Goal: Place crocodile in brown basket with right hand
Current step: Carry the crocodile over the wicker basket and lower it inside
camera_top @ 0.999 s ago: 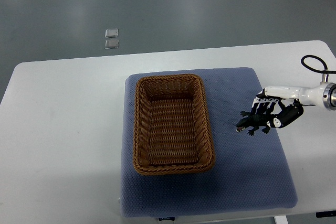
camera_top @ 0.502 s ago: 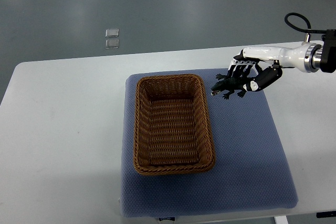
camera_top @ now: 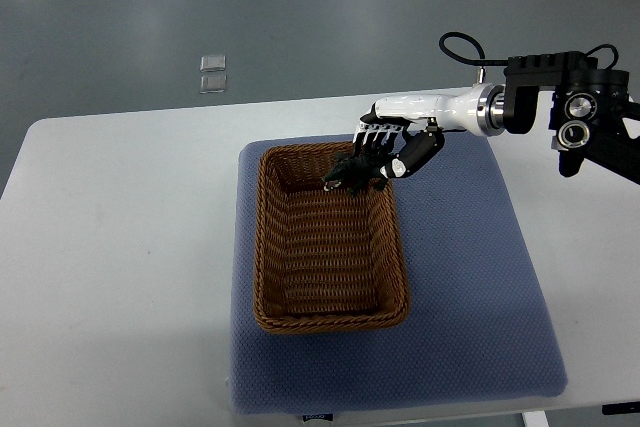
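Crocodile (camera_top: 353, 173), a small dark toy, is held in the right hand (camera_top: 395, 144) above the far right corner of the basket (camera_top: 262, 247). Its head is pointed left and slightly near, over the basket's inside, while its rear end is covered by the hand. The hand is closed on the toy: the white-and-black fingers (camera_top: 374, 133) are curled down over its back and the dark thumb is pressed in from the right. Whether the toy is touching the basket's rim or is clear of it cannot be told. The right arm (camera_top: 445, 107) is stretched in from the right edge, white along the forearm, with a black unit (camera_top: 570, 112) further right and a black cable (camera_top: 455, 44) looped above it. The basket, brown, woven and rectangular, is set with its long side running near to far on a blue mat (camera_top: 470, 277), toward the mat's left half. The mat is laid on a white surface (camera_top: 120, 247) with rounded corners. Beyond the surface's far edge, two small clear squares (camera_top: 212, 75) are seen on the grey floor (camera_top: 350, 7).
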{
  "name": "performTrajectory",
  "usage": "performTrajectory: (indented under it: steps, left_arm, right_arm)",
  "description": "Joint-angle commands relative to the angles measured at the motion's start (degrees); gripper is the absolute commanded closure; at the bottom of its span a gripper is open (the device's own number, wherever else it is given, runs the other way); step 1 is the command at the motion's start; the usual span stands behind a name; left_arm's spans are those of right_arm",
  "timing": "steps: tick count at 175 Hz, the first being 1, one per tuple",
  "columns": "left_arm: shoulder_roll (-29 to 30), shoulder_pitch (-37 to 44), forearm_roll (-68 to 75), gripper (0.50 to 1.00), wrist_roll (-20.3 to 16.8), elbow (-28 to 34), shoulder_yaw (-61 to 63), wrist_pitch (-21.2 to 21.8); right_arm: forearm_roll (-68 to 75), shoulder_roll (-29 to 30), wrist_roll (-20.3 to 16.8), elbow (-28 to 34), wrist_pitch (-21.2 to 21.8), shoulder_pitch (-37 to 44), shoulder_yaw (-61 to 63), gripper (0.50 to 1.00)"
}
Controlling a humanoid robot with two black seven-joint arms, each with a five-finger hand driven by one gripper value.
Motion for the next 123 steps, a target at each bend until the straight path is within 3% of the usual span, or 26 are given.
performTrajectory:
  steps: [1, 59, 123]
  left_arm:
    - [0.0, 0.0, 0.0, 0.5, 0.0, 0.0, 0.0, -0.02]
    - [0.0, 0.0, 0.0, 0.5, 0.0, 0.0, 0.0, -0.1]
    - [0.0, 0.0, 0.0, 0.5, 0.0, 0.0, 0.09, -0.19]
  right_arm:
    - [-0.48, 3.63, 0.1, -2.76, -0.31, 1.03, -2.08, 0.897]
    - [-0.83, 11.19, 0.1, -10.59, -0.66, 0.67, -4.9, 0.893]
    - [-1.8, 13.83, 0.27, -12.7, -2.24, -1.17, -6.04, 0.803]
